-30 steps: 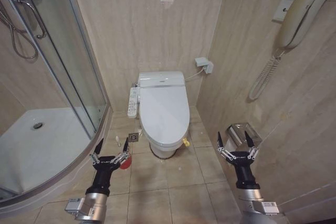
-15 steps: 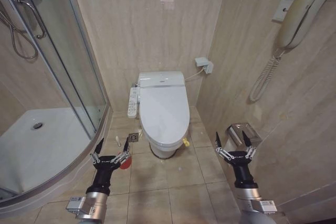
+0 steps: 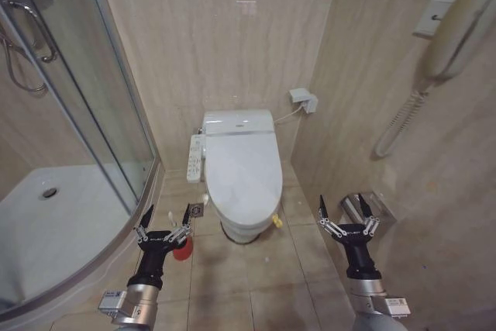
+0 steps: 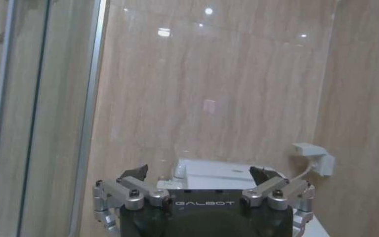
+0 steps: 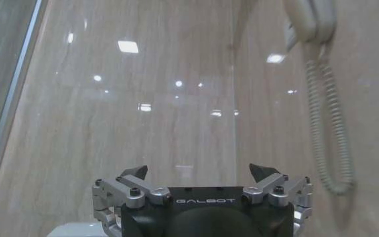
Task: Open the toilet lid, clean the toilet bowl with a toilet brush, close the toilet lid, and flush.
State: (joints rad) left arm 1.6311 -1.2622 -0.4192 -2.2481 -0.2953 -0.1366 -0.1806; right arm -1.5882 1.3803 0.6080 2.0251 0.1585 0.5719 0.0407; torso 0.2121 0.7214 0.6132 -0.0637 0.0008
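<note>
Beige marble-look walls w/ tiled floor around you; glass shower enclosure (image 3: 85,106) at 9 o'clock, wall phone (image 3: 457,32) at 2 o'clock. Toilet lid (image 3: 243,170) is down, dead center at 12 from your arms, covering the toilet bowl (image 3: 239,232); button panel (image 3: 195,158) just beside its 9 o'clock edge. Left gripper (image 3: 164,219) hovers at 7 o'clock, fingers spread, holding nothing, w/ the red brush holder (image 3: 184,247) on the floor right behind it. Right gripper (image 3: 346,210) at 5 o'clock, spread too, empty, near the wall.
</note>
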